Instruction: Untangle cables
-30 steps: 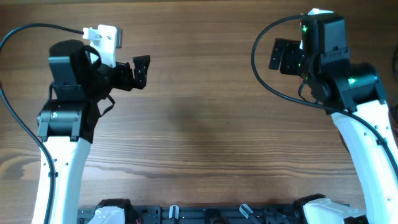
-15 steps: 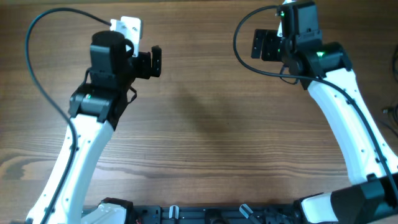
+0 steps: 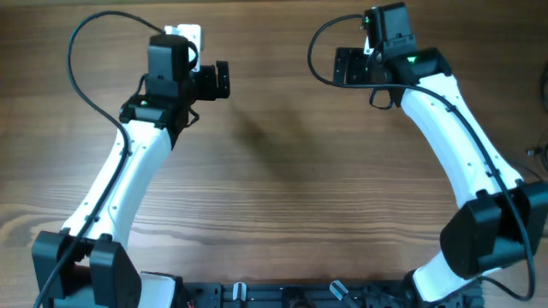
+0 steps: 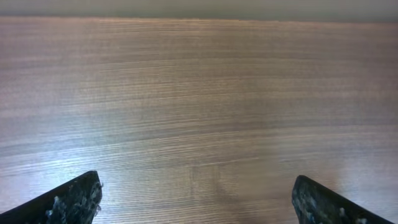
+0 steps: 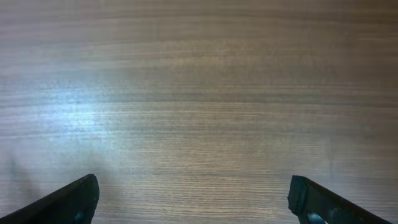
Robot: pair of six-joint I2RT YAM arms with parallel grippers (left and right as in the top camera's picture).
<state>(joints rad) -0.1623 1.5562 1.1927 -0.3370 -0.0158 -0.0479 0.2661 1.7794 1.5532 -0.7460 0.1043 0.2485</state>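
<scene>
While both arms stretch out over the wooden table (image 3: 274, 188), neither one has hold of anything. The left gripper (image 3: 220, 81) has its jaws spread as wide as they go. In the overhead view it points toward the right gripper (image 3: 346, 66), which faces back at it across a stretch of wood; the two stand well apart. The right gripper is just as wide open and just as empty.

From the left wrist, the left gripper (image 4: 196, 186) shows only as two dark fingers (image 4: 71, 200) poking in at the bottom corners. Plain wood grain lies between them and ahead of them, up to the table's far edge at the top of the view. From the right wrist, the right gripper (image 5: 193, 186) looks much the same: two black fingers (image 5: 320, 200) at the lower corners, nothing between them, and a pale glare on the wood ahead and to the left.

The left arm's wire (image 3: 72, 51), thick and black, loops out behind the left gripper and runs back down to its arm. The right arm's wire (image 3: 311, 53) curls just beside the right gripper, on the side facing the left one.

The cables can be made out in only one of the three views, the overhead one, and where they lie relative to either gripper cannot be told.
</scene>
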